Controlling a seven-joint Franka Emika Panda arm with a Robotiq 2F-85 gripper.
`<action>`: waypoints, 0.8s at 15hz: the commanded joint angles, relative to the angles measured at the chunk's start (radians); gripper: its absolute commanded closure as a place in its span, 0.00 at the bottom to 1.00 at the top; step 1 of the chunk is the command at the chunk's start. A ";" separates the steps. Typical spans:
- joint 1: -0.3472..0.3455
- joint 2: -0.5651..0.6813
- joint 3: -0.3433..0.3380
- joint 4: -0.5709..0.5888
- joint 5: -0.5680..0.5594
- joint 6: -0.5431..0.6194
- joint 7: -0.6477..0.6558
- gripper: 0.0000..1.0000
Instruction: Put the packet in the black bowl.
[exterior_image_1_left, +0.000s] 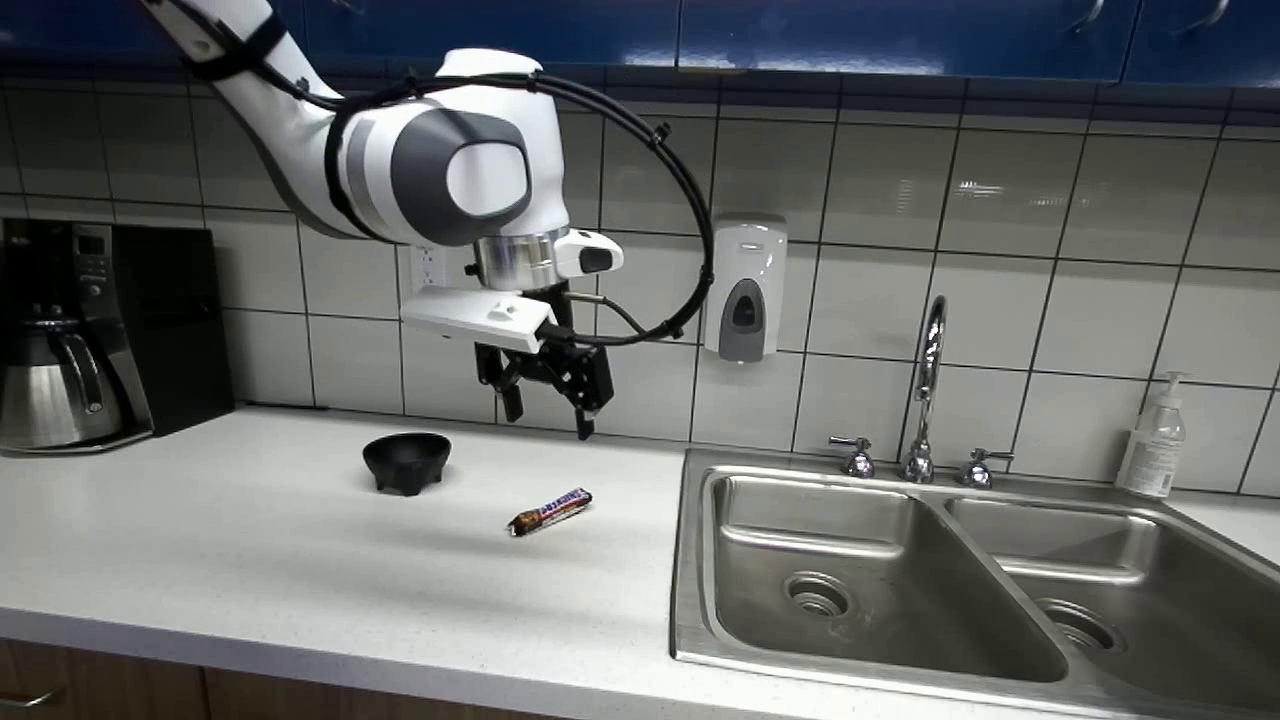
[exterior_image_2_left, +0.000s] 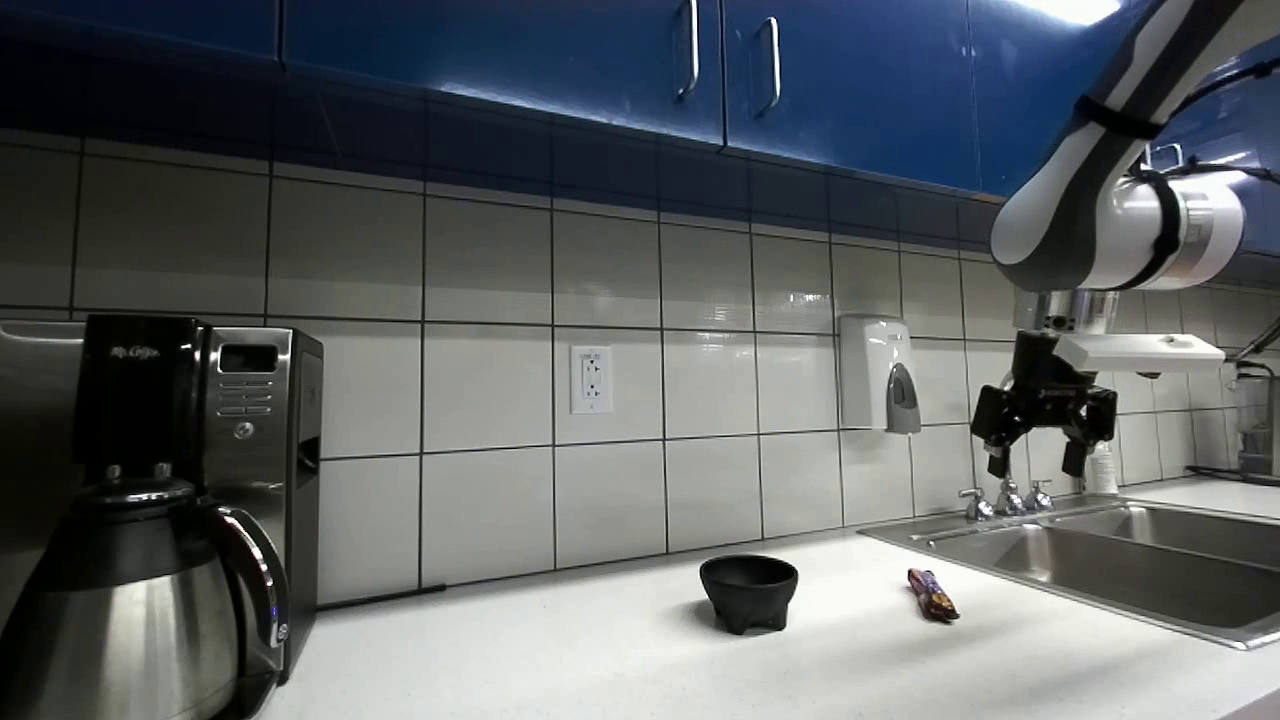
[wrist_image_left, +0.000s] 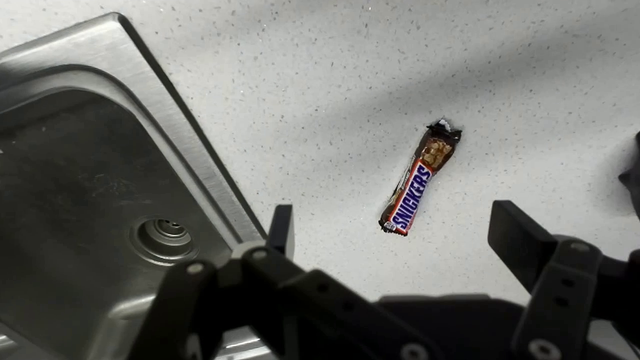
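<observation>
The packet is a slim brown Snickers wrapper with a red-edged label. It lies flat on the white counter, between the bowl and the sink. It also shows in an exterior view and in the wrist view. The black bowl is small and round on short feet, upright on the counter; it also shows in an exterior view. Only its edge shows at the right of the wrist view. My gripper is open and empty, well above the counter, its fingers apart.
A steel double sink with a tall faucet stands beside the packet. A coffee maker stands on the bowl's far side. A soap dispenser hangs on the tiled wall. Blue cabinets hang above.
</observation>
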 joint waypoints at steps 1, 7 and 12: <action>0.015 0.085 0.009 0.035 0.058 0.060 -0.014 0.00; 0.021 0.203 0.039 0.080 0.077 0.134 0.020 0.00; 0.019 0.302 0.061 0.140 0.073 0.149 0.052 0.00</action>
